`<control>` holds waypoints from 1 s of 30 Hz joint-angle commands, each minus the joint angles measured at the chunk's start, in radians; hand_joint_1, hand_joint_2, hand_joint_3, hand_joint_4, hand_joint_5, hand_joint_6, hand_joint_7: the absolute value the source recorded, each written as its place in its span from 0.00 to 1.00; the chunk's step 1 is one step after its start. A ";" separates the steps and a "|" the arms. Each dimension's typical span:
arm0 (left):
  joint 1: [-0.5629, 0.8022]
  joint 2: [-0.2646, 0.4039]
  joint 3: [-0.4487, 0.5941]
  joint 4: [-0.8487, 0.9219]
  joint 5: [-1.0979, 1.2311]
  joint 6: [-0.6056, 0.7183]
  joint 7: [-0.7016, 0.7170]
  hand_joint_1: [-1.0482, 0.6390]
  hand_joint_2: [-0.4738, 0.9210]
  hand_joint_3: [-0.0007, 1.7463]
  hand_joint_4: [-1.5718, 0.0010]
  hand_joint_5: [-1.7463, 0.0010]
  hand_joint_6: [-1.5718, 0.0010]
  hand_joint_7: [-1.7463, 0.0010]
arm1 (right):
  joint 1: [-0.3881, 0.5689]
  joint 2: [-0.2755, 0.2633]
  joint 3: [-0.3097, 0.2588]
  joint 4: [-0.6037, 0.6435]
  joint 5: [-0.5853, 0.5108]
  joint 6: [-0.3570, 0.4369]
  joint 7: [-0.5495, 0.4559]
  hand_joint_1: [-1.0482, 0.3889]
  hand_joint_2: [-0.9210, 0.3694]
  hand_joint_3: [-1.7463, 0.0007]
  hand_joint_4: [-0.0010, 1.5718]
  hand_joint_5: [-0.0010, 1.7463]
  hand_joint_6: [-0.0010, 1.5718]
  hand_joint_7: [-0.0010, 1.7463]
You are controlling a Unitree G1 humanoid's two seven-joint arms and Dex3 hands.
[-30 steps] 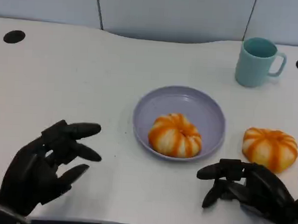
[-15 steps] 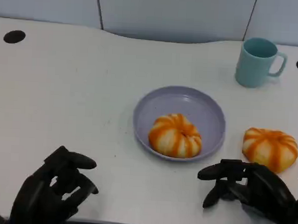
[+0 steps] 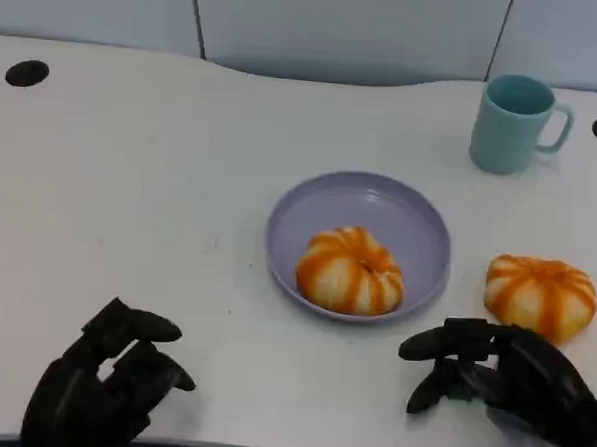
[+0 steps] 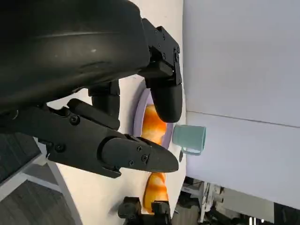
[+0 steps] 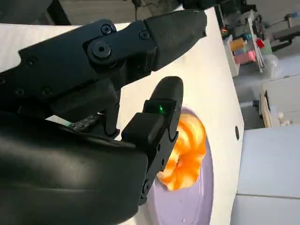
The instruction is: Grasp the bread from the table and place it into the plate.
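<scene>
L hand point(image 3: 105, 384) pulled back to table edge since a sec ago, fingers curled, holds nothing. Bun point(image 3: 350, 269) sits in plate point(image 3: 309, 209). R hand point(image 3: 501, 379) fingers apart, empty, near 2nd bun point(image 3: 538, 295). That one prob next.

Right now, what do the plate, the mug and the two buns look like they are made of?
The plate looks like matte lavender plastic or melamine: even colour, soft sheen, thin rim. The mug is teal with a dull finish, plastic or glazed ceramic; I cannot tell which. The bun in the plate and the bun on the table look like soft bread or foam props, orange-striped and puffy.
</scene>
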 commanded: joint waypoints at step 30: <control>-0.042 -0.001 0.074 0.003 -0.088 0.188 -0.117 0.27 1.00 0.06 0.81 0.00 0.81 0.22 | -0.062 -0.018 -0.111 0.148 0.086 0.218 0.136 0.46 0.00 0.95 0.49 0.57 0.63 0.11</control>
